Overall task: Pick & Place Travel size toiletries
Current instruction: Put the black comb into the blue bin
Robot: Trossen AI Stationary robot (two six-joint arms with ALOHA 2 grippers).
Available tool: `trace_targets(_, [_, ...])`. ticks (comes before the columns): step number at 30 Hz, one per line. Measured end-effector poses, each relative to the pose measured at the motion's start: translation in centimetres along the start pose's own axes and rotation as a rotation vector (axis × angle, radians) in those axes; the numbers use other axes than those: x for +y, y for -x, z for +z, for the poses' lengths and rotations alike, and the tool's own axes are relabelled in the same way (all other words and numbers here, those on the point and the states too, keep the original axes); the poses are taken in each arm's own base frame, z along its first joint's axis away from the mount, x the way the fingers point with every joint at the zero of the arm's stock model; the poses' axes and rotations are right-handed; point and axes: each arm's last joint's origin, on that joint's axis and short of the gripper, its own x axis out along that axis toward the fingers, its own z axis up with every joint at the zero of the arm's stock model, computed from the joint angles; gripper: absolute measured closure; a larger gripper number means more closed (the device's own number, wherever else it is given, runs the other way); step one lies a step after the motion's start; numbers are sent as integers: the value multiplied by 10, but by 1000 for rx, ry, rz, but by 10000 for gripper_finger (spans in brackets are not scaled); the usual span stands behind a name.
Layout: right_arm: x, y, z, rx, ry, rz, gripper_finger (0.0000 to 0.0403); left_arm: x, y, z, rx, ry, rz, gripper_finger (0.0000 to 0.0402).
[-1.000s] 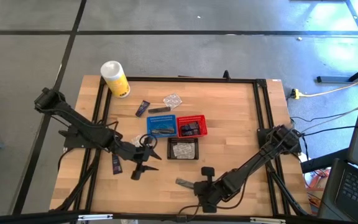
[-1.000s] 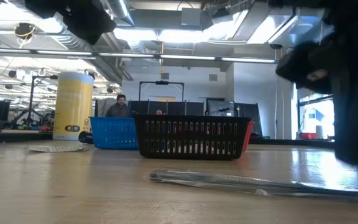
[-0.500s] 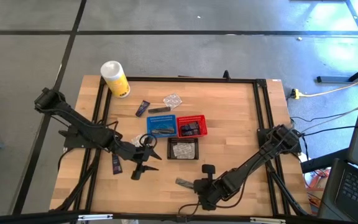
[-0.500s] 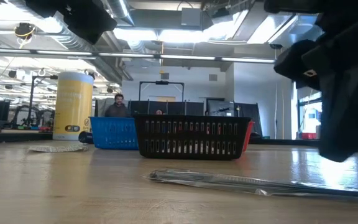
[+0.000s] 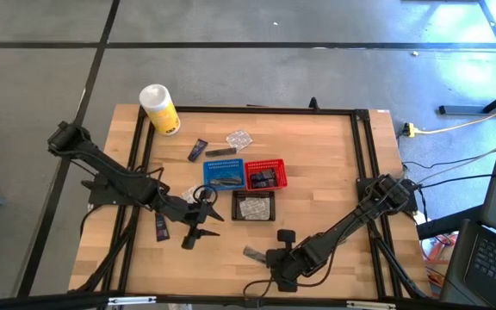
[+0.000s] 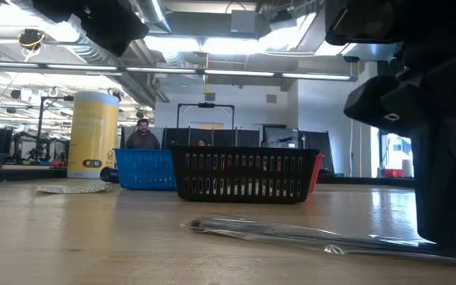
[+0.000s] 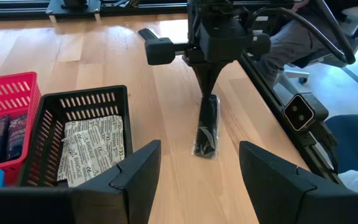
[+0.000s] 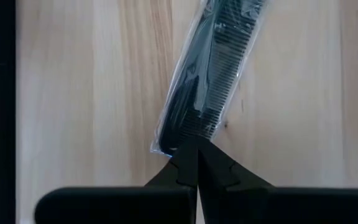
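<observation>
A black comb in a clear packet (image 8: 210, 68) lies flat on the wooden table near its near edge (image 5: 253, 252). My right gripper (image 8: 196, 149) is shut and points steeply down, its tips at the packet's end nearest them (image 7: 209, 99). My left gripper (image 7: 194, 180) hangs open above the table's left middle (image 5: 198, 234), clear of everything. Other toiletries lie behind the baskets: a navy tube (image 5: 197, 150), a clear packet (image 5: 239, 138) and a dark stick (image 5: 220, 152). Another navy piece (image 5: 161, 227) lies by the left arm. My right gripper's shut fingertips (image 8: 185, 163) stand at the comb packet's end (image 8: 166, 144), coming from above and slanting. The packet lies flat on the table. Whether the tips touch it, I cannot tell.
A blue basket (image 5: 223, 174), a red basket (image 5: 265, 175) and a black basket (image 5: 253, 206) holding bandage packets stand mid-table. A white-and-yellow canister (image 5: 159, 108) stands at the far left corner. Black rails (image 5: 364, 155) run along the table's sides.
My right gripper, still shut, has sunk a little toward the end of the comb packet. The packet has stayed flat in place.
</observation>
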Motion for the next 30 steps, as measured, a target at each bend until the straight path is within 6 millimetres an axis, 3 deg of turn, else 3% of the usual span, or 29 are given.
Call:
trace_targets(7, [0,0,0,-15,1,-16,403,0,0,0,0,0,0,190])
trace_targets(15, [5,18,-2,-59,0,-22,403,0,0,0,0,-1,0,190])
trace_targets(30, [14,14,-4,-91,-18,12,403,0,0,0,0,-1,0,190])
